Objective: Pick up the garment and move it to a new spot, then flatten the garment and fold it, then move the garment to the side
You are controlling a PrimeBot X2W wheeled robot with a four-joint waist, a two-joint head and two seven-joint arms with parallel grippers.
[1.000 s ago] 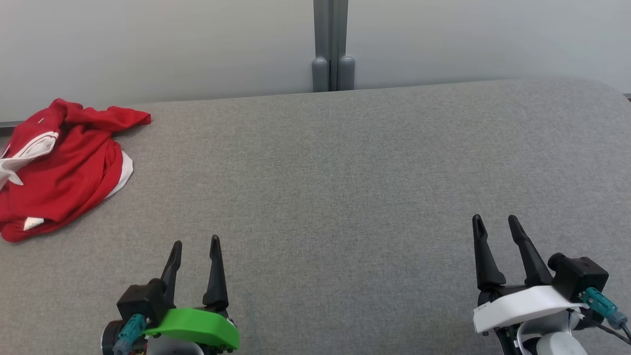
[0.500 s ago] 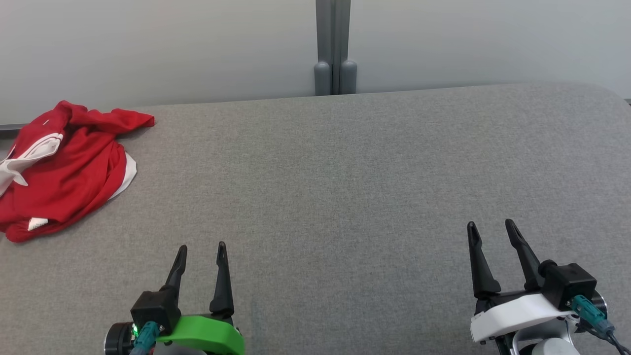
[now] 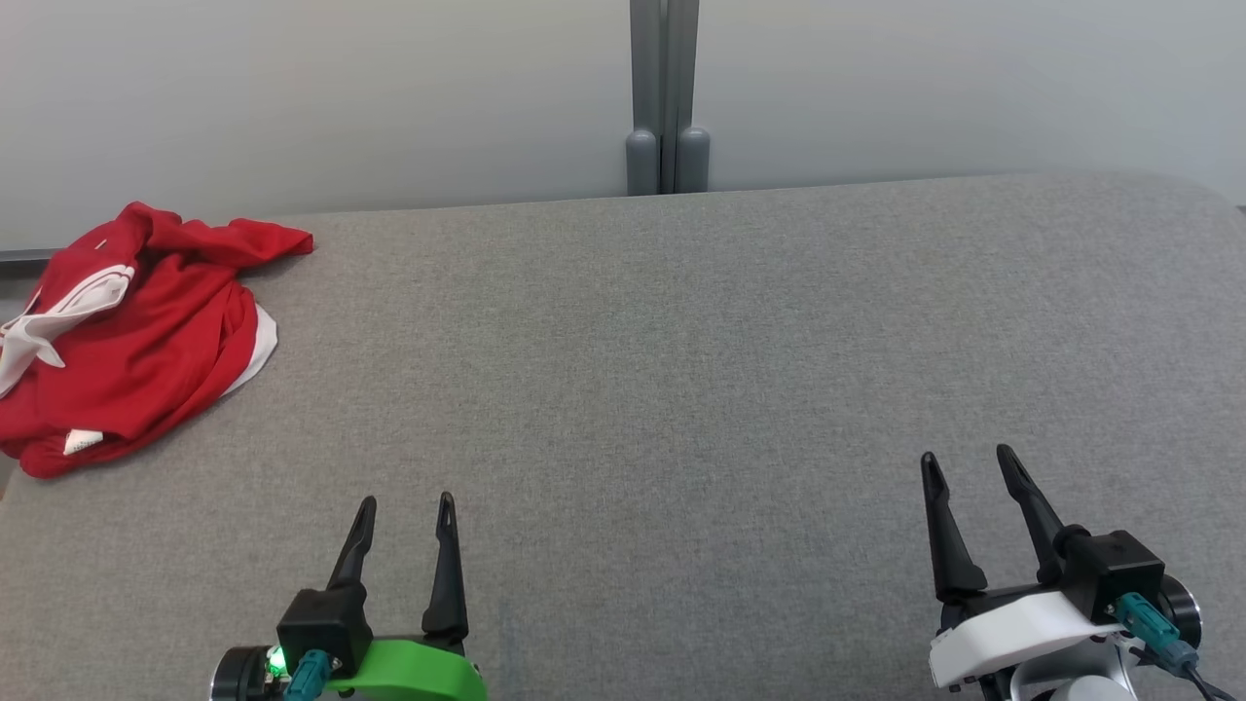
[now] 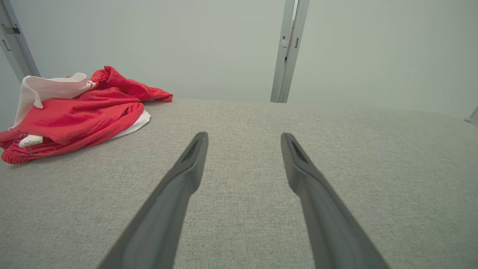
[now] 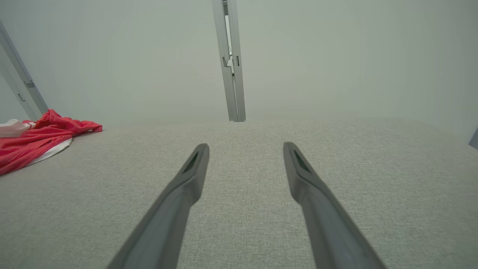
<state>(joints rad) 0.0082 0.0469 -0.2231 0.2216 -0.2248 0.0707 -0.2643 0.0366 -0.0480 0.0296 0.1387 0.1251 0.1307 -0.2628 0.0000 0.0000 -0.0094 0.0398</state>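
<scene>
So, garment [image 3: 127, 331] lay crumpled at bench [image 3: 681, 389] far-left corner, well apart from left tool [image 3: 406, 499] and right tool [image 3: 966, 454], both spread wide, empty. Best bet: reach with left, pinch thick fold, lift clear.

Worktop [image 3: 681, 389]: a wide, flat surface covered in grey woven fabric, with a rounded far right corner.
Far edge: straight, running from left to right across the head view.
Lying on it: one garment [image 3: 146, 341], red with white trim, resting directly on the grey fabric.
Place: the far left corner, close to the left edge.
Lie: crumpled in a loose heap with folds piled on one another; a red end stretches along the far edge toward the middle.
White parts: a band across the heap's upper left and a strip under its right side.
Label [image 3: 80, 441]: a small white tag at the heap's near side.
</scene>
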